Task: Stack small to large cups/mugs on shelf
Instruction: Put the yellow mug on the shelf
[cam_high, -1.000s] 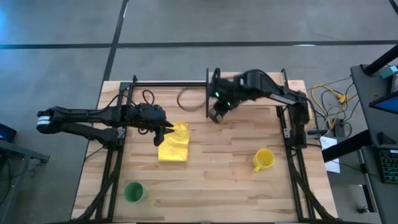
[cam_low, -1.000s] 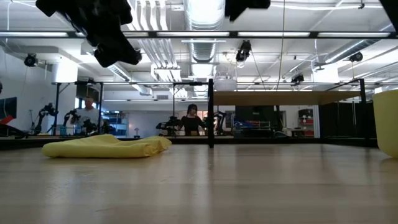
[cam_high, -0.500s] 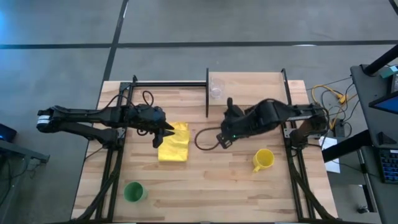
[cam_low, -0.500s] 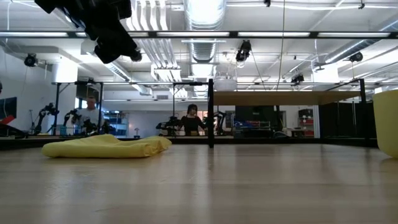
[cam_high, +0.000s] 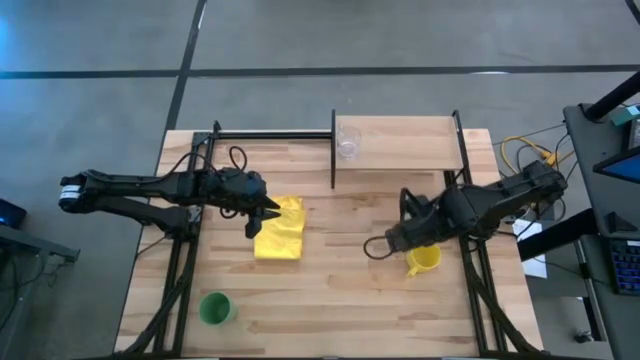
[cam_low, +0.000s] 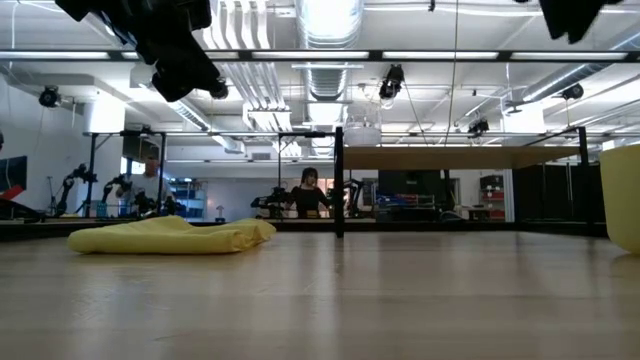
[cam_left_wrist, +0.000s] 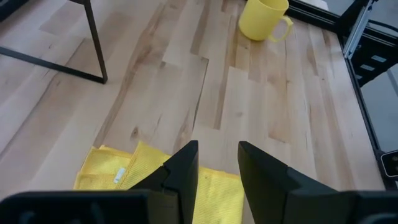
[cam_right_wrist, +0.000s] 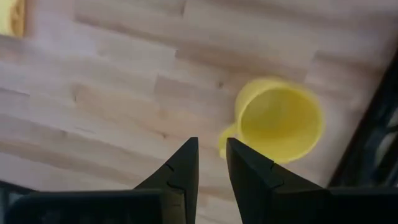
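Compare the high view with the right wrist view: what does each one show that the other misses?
Only the high view shows the clear cup on the shelf, the green cup and the left gripper over the yellow cloth. Only the right wrist view has a clear look into the yellow mug, which is empty. Both show that mug and the right gripper beside it.

pale slatted wood table (cam_high: 340, 300); soft yellow cloth (cam_high: 279, 232); smooth yellow mug (cam_high: 424, 257); clear glassy cup (cam_high: 347, 140).

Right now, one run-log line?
right end effector: above yellow mug, empty | clear cup: on shelf | green cup: on table
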